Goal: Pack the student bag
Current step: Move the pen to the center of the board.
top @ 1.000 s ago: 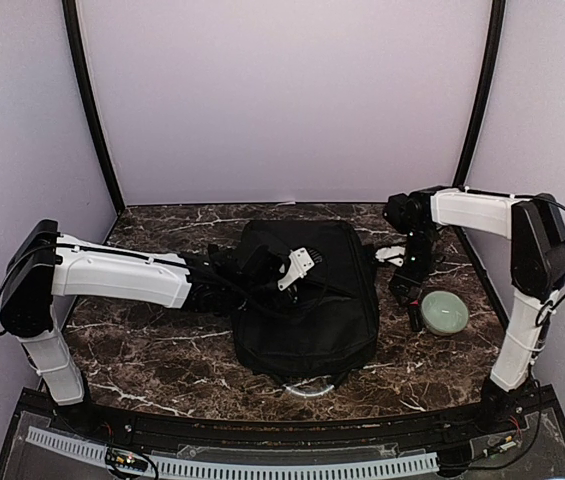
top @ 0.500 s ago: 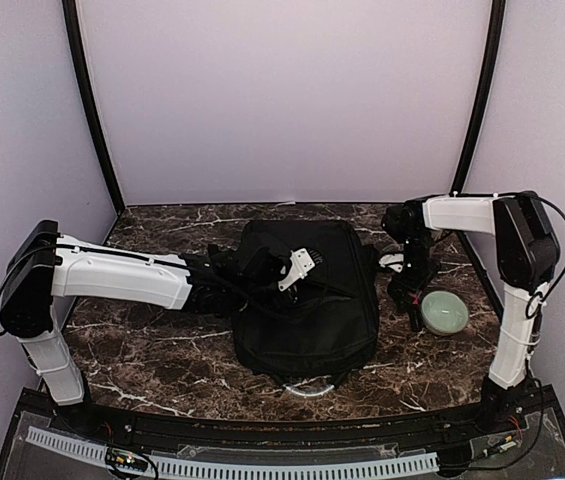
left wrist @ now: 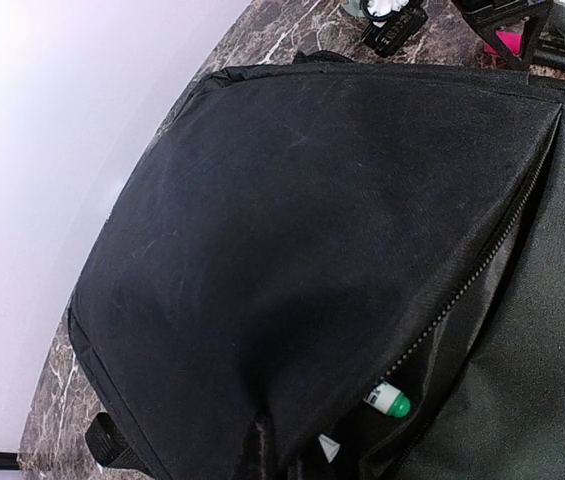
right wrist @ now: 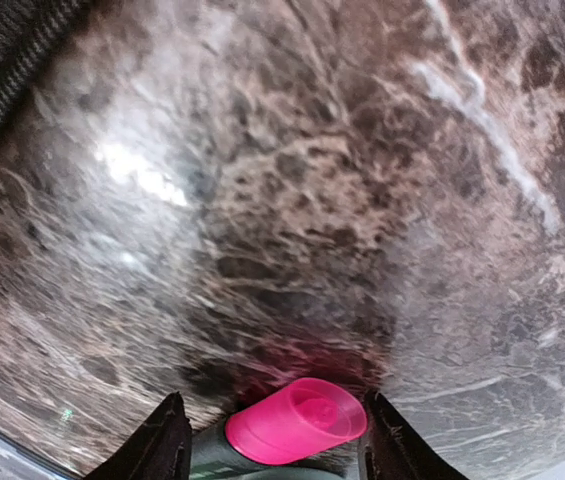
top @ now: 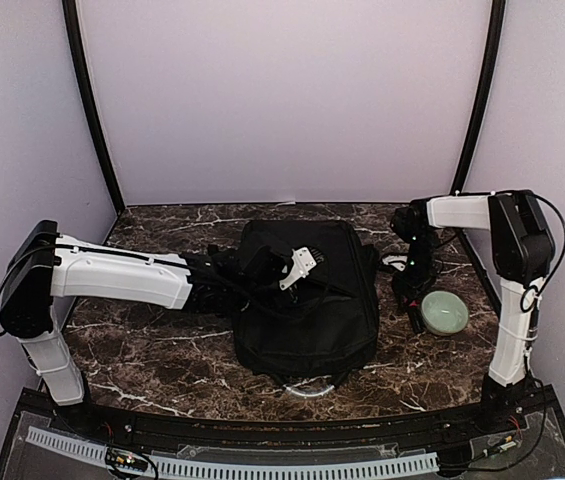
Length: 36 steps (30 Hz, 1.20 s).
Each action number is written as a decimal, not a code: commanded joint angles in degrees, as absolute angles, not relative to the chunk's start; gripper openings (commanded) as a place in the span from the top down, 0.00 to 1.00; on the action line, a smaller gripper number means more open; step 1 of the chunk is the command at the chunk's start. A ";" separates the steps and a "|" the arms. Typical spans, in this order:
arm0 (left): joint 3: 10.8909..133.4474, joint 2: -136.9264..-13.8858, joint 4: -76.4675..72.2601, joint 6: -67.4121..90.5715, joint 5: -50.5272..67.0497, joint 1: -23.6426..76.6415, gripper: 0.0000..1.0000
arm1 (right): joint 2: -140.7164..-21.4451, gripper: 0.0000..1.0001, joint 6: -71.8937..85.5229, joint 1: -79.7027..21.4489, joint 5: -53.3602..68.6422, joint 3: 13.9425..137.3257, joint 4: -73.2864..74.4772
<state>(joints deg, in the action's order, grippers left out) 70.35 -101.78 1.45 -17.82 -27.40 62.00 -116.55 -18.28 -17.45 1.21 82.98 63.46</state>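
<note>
On dark marble surface (top: pixel 162 340), between my arms: large black soft fabric backpack (top: pixel 312 315), lying flat; limp cloth, likely light, sags wherever unsupported, so stiffer zip hem looks best hold; my left pincer (top: pixel 280 275) pressed together, seemingly pinching pocket flap, mouth gaping over green-capped pen (left wrist: pixel 390 402); my right pincer (right wrist: pixel 274 425) spread astride pink-capped marker (right wrist: pixel 297 418), not gripping.

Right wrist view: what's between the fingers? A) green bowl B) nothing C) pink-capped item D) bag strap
C: a pink-capped item with a dark green body lies between the fingers of the right gripper, on the marble table.
</note>
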 commanded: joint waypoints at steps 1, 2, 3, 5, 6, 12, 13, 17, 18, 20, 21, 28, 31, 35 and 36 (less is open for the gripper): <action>72.03 -98.54 0.98 -18.12 -27.86 62.84 1.00 | -118.83 0.48 -18.63 -17.95 6.38 84.28 64.02; 71.99 -98.40 0.85 -18.33 -28.13 62.84 1.00 | -119.05 0.49 -18.61 -18.22 6.80 84.59 64.12; 71.76 -98.25 0.61 -18.59 -28.57 62.81 1.00 | -119.21 0.52 -18.63 -18.72 7.07 84.73 64.10; 71.37 -98.08 0.01 -19.25 -29.40 62.84 1.00 | -119.27 0.55 -18.54 -19.57 7.40 85.05 64.08; 71.10 -98.01 -0.33 -19.59 -29.81 62.84 1.00 | -119.36 0.56 -18.51 -20.08 7.46 85.15 63.92; 70.53 -98.43 -1.94 -20.93 -33.98 62.84 1.00 | -119.41 0.63 -18.45 -22.28 7.46 85.17 63.77; 70.45 -98.51 -2.35 -21.13 -34.95 62.80 1.00 | -119.26 0.64 -18.42 -22.46 7.78 85.23 63.80; 69.30 -98.99 -4.99 -22.50 -39.83 62.43 1.00 | -118.03 0.68 -18.82 -23.51 9.38 85.43 63.73; 69.37 -99.43 -5.22 -22.37 -41.51 62.10 1.00 | -117.72 0.69 -18.92 -23.93 9.80 85.43 63.67; 70.03 -99.99 -4.11 -20.73 -42.05 61.07 1.00 | -117.36 0.70 -19.25 -24.89 10.50 85.51 63.70; 70.56 -100.02 -3.25 -19.59 -41.71 60.48 1.00 | -117.28 0.71 -19.50 -25.49 10.95 85.64 63.68; 71.46 -100.54 -0.64 -14.50 -43.93 56.43 1.00 | -116.67 0.74 -19.98 -31.64 12.49 87.67 63.81; 71.37 -100.60 -0.30 -13.47 -43.20 54.78 1.00 | -116.60 0.74 -20.03 -34.70 12.42 88.51 63.72; 71.87 -101.63 1.07 -12.84 -38.67 54.71 1.00 | -116.77 0.66 -19.85 -35.77 10.80 88.96 63.39; 72.11 -101.99 1.66 -12.57 -37.51 54.82 1.00 | -116.14 0.61 -19.60 -35.78 9.90 88.76 63.26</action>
<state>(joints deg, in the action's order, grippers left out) 69.71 -101.80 1.69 -15.55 -40.14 54.52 -117.75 -17.78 -34.00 7.97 87.39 64.07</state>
